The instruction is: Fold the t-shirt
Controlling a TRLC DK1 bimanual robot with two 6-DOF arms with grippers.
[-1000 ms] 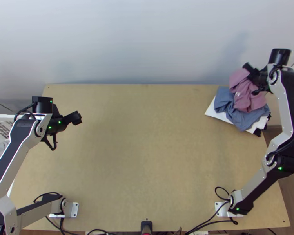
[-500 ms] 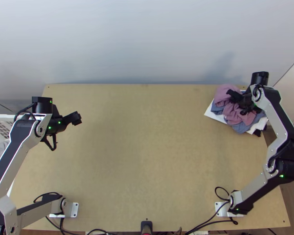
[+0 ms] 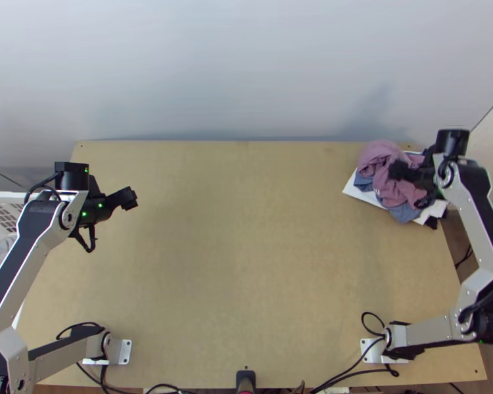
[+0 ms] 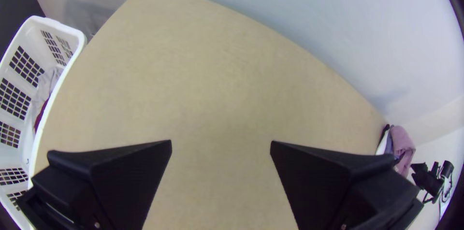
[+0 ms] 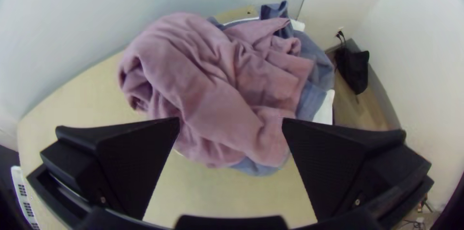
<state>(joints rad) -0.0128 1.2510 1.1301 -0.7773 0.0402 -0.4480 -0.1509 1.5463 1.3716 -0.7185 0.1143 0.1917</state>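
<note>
Two metal base plates, the left (image 3: 124, 352) and the right (image 3: 371, 350), stand along the near edge of the worktop (image 3: 246, 276), with black cables (image 3: 352, 361) beside the right one. Farther up, just past the left edge, we see a white basket (image 4: 57, 82) with grey cloth (image 4: 47, 82) and some dark red cloth (image 4: 41, 114) inside. Our left gripper (image 3: 112, 222) hangs over the worktop near that edge, toward the far left corner, its flat black fingers (image 4: 130, 177) wide apart and nothing between them.

At the far right corner, our right gripper (image 3: 409, 186) is at the pile, fingers (image 5: 140, 162) well apart too and clamped on nothing. Under it we have the mauve t-shirt (image 5: 208, 85), bunched in loose folds rather than flat. It lies on rumpled blue-grey cloth (image 5: 316, 73), which has white cloth (image 3: 358, 189) and a bit of black cloth (image 3: 432, 222) below it. Behind the far edge rises a pale wall (image 3: 246, 65).
</note>
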